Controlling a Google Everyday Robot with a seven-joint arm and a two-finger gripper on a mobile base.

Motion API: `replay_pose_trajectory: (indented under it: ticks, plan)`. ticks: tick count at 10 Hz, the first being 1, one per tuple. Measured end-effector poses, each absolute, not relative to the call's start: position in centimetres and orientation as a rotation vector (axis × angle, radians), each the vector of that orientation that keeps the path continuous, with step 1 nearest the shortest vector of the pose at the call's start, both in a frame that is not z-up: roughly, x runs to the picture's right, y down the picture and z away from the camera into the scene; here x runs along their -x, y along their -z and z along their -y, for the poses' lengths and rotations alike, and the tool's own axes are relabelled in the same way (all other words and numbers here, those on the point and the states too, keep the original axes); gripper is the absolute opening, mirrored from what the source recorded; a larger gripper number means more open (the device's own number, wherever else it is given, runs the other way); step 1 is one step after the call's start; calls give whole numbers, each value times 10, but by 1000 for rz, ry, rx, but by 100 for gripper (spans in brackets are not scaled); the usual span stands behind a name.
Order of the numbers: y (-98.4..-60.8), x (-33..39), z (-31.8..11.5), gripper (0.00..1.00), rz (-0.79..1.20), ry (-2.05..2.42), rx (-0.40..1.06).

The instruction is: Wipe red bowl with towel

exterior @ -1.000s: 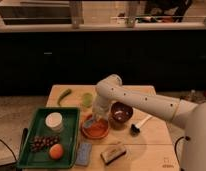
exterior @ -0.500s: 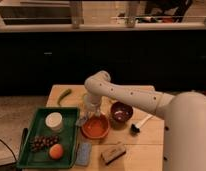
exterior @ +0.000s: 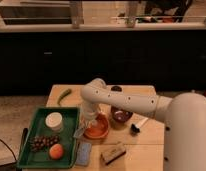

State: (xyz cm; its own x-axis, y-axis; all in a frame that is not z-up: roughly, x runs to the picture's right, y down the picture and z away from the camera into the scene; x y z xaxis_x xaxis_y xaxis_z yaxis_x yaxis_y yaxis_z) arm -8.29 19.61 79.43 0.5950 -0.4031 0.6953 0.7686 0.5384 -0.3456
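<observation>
The red bowl (exterior: 98, 130) sits on the wooden table (exterior: 146, 145), just right of the green tray. My gripper (exterior: 88, 121) hangs down from the white arm (exterior: 121, 100) at the bowl's left rim, between the bowl and the tray. A pale cloth-like piece (exterior: 80, 132), likely the towel, shows just below the gripper at the bowl's left edge. I cannot tell whether it is held. The wrist hides the bowl's far left side.
A dark bowl (exterior: 121, 115) stands to the right of the red bowl. The green tray (exterior: 31, 125) holds a white jar (exterior: 54, 121), grapes (exterior: 40, 143) and an orange (exterior: 56, 151). A blue sponge (exterior: 84, 153), a brown block (exterior: 113, 152), a black-tipped utensil (exterior: 137, 126) and a green pepper (exterior: 64, 96) lie around.
The arm has swung left. The gripper has moved from above the red bowl's middle to its left rim, and now sits lower near the tray edge.
</observation>
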Motion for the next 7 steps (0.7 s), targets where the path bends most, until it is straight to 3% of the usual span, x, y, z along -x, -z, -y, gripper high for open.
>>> replay_pose_trajectory:
  ticks: [7]
  plan:
    - [-797, -3, -194, 0, 525, 618, 711]
